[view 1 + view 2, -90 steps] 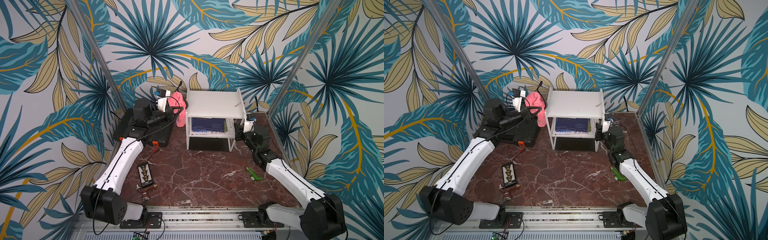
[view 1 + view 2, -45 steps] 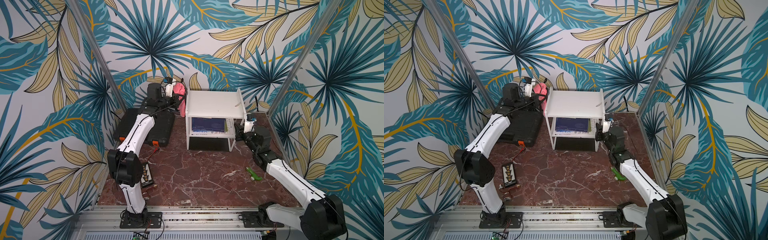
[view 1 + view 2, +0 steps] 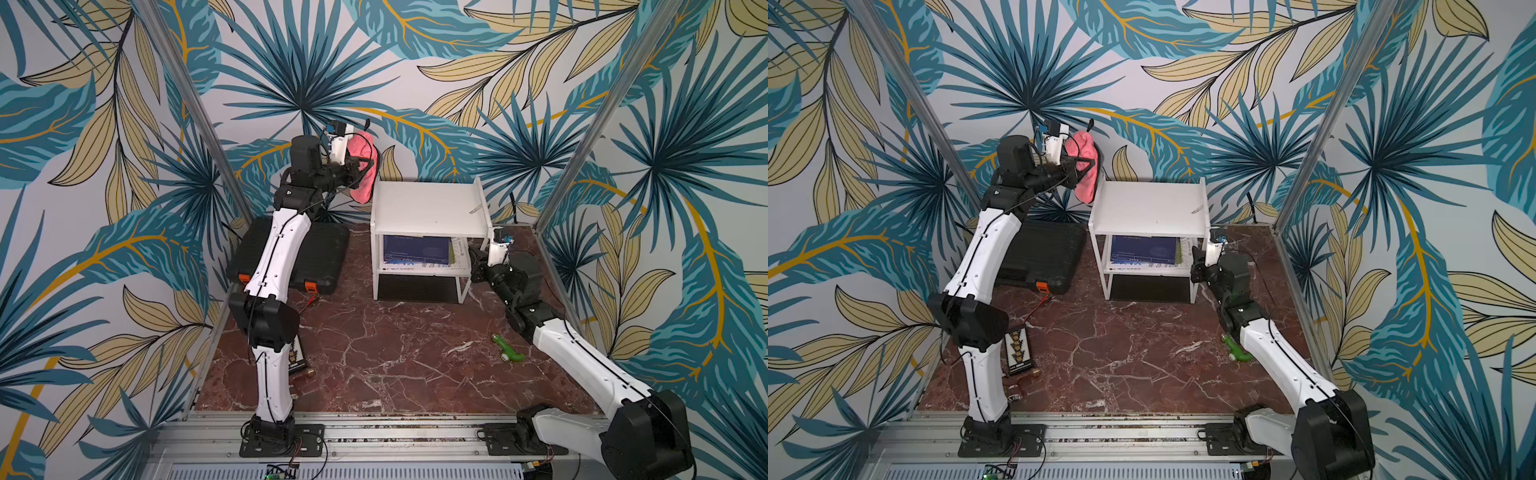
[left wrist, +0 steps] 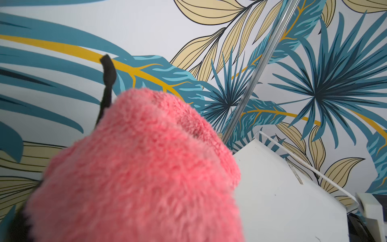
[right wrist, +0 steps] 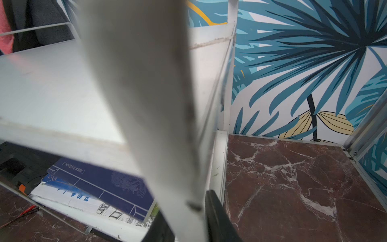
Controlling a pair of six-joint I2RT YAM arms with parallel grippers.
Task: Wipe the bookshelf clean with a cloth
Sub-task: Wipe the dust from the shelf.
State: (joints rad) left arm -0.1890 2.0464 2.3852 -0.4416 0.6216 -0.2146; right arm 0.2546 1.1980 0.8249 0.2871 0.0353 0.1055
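Gripping the pink cloth [image 3: 365, 187], my left fingers [image 3: 1080, 159] hold it raised at upper centre of the frame, just left of the bookshelf [image 3: 428, 203]; my right fingers [image 5: 216, 215] clamp its front post [image 5: 146, 104].

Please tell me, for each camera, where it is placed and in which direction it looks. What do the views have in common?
Top views: high above the front rail, looking down toward the back wall; both arms show.
Left wrist: raised beside the bookshelf, looking across its top board; the cloth hides the left gripper.
Right wrist: at the bookshelf's right side, facing the back wall; the fingers of the right gripper flank a post.
Shared: every view shows bookshelf and cloth.
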